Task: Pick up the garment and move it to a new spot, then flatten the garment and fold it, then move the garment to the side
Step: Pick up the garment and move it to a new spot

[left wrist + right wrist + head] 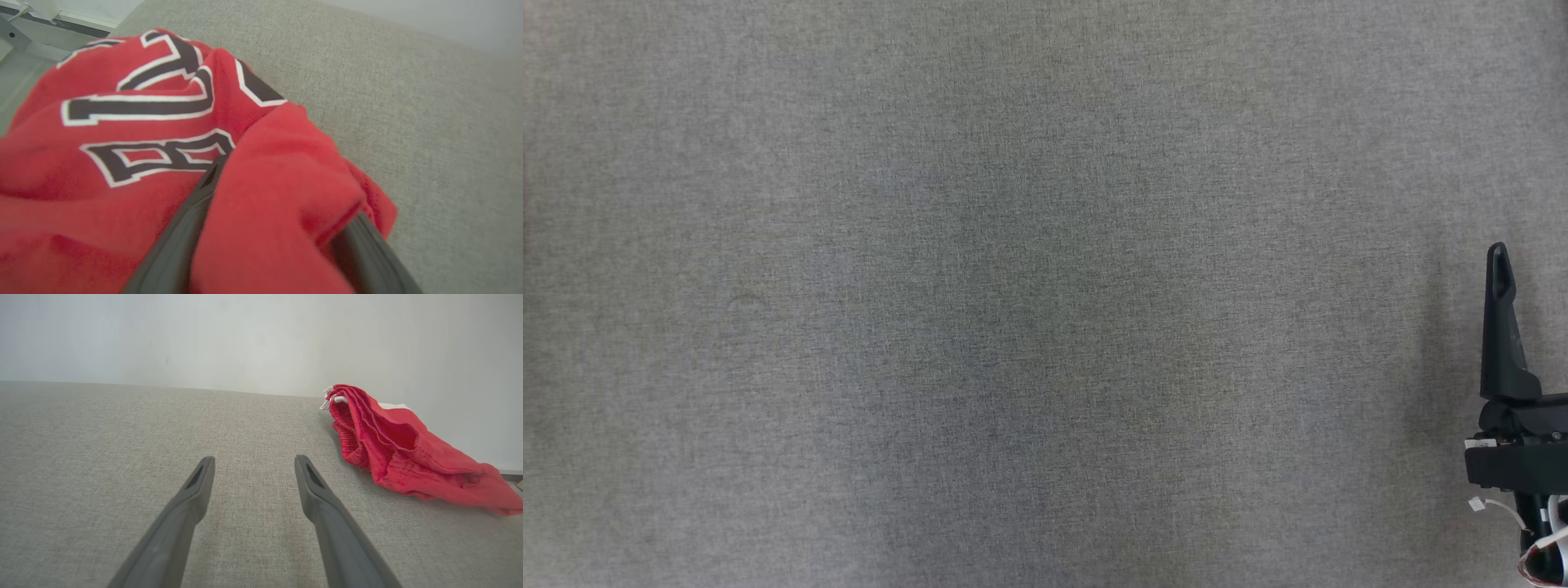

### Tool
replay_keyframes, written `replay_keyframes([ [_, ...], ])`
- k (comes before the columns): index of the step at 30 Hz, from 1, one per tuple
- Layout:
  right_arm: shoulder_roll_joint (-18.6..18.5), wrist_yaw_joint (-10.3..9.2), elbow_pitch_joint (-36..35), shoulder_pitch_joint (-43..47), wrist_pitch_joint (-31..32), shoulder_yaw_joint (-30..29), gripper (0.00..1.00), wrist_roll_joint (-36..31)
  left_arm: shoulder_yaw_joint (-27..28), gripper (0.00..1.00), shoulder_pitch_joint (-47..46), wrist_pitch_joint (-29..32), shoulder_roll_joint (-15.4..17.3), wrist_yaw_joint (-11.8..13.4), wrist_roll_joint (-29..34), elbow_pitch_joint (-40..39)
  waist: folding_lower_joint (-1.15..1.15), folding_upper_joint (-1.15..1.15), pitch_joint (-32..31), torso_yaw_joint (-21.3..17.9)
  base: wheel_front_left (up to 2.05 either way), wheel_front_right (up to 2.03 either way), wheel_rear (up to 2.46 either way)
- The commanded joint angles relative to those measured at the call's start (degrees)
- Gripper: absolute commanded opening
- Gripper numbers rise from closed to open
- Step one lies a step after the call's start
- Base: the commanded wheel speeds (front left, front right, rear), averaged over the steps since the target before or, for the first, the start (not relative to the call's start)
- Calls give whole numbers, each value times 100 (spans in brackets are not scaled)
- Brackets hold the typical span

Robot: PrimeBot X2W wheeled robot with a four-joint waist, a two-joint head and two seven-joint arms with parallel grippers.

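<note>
1. Writing: the garment (102, 196) was red with big black letters (163, 157) edged in white, seen close in the left wrist view. One letter read as a B. The rest were creased, and the word could not be read.
2. The left gripper (282, 196) had its fingers spread wide. A fold of the garment was bunched between them and lay over both. I could not tell whether it was gripped.
3. The right wrist view gave another red garment: a gathered waistband (347, 428) with a white cord (333, 398). That garment lay heaped on the grey surface (122, 428) near the wall (245, 335).
4. The right gripper (253, 465) was spread and empty, apart from the garment.
5. The head view gave one dark finger (1500, 327) of the right gripper at the right edge, over the surface.
</note>
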Motion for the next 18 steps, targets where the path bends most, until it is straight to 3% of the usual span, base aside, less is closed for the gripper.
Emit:
replay_keyframes([
  [1,-23,-15,-25,-63,1,33,100,-27,-70,100,70,146,-48,-14,-50,217,-1,-1,-22,8,0,0,0],
  [2,-11,-14,-20,-72,6,58,100,-37,-90,48,104,189,-48,-12,-57,309,-1,-1,-44,2,0,0,0],
  [3,1,-14,-20,-77,14,72,100,-43,-120,20,133,186,-37,-16,-44,373,-1,-1,-63,-4,0,0,0],
  [4,13,-15,-12,-79,6,86,100,-45,-144,0,164,70,-19,-19,-17,387,-1,-1,-99,-12,0,0,0],
  [13,138,-15,330,-64,-121,271,100,70,-443,0,-71,-1301,166,-59,185,-5,-1,-1,-730,34,0,0,0],
  [18,246,-14,587,-46,-190,403,100,122,-715,0,-320,-1732,126,-56,217,-396,-1,-1,-1155,61,0,0,0],
])
